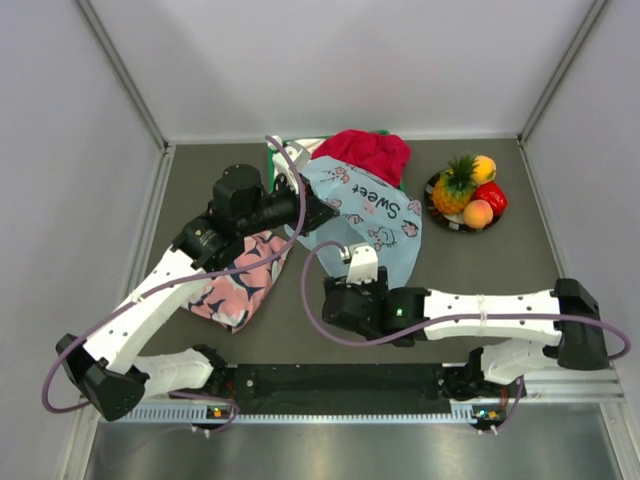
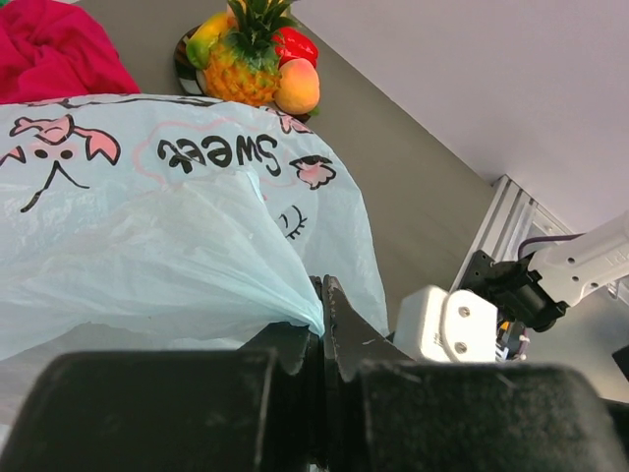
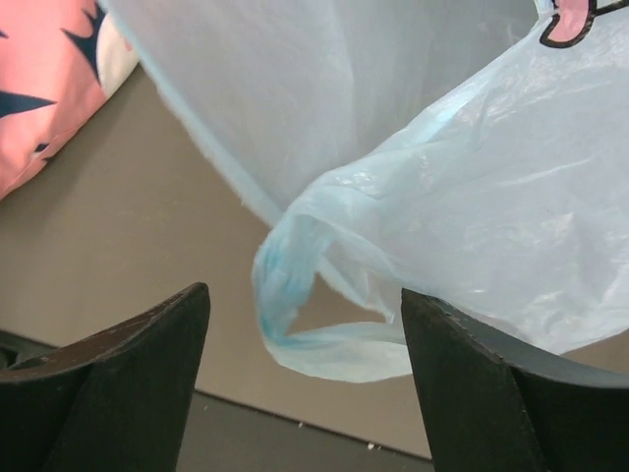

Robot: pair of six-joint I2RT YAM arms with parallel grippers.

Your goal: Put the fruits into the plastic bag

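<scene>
**Two grippers at the mouth of the bag; fruit on its plate**

The grey table is closed in by pale walls on three sides, with a rail along the near edge. The light-blue plastic bag is held up over mid-table by the left gripper, its printed "Sweet" side up. A red cloth touches its far edge, and a pink cloth with a navy print lies just beside it on the left, under the left arm. The right forearm crosses the near strip of table. Bare table remains to the right of the bag and in front of the plate.

That plate stands near the far right corner, apart from the bag. It carries the pineapple, the mango, the red fruit and the peach, all touching one another.

The left gripper meets the bag's left edge. In the left wrist view its jaws are closed tight on a gathered fold of the film. The right gripper sits at the bag's near edge with its jaws spread wide. A twisted handle loop of the bag hangs between the fingers, and no finger is seen to press it.
</scene>
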